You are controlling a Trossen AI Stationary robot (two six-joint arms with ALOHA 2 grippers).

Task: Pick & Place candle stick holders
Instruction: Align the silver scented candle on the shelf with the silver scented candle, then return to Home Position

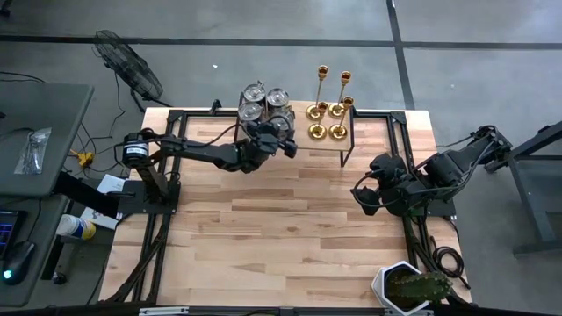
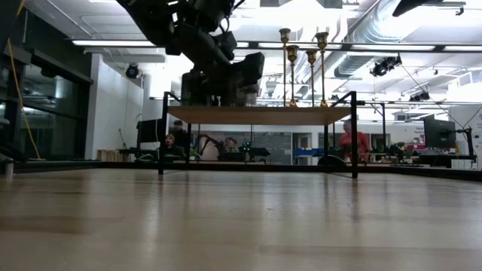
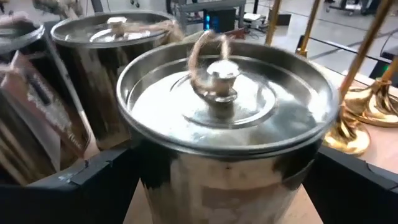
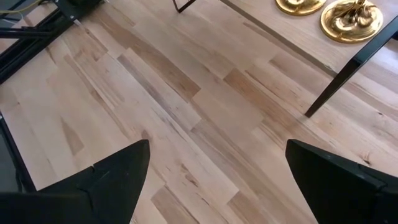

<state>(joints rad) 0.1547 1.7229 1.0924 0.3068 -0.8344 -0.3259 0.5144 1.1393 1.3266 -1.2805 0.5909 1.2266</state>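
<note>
Left end effector [image 1: 285, 145], fingers spread around a squat lidded silver metal jar [image 3: 224, 118] on the raised wooden shelf [image 1: 369, 140], should retarget right to the slender gold candle stick holders [image 1: 327, 110]; right end effector [image 1: 362, 197] waits released.

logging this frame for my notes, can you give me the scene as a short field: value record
surface: wooden table with a raised shelf at the far edge
candle stick holders: four gold ones upright on the shelf's right part
jars: lidded silver jars on the shelf's left part
left pincer: open around one silver jar
right pincer: open, empty, over bare table near the shelf's leg
other: potted plant at the near right corner
</note>
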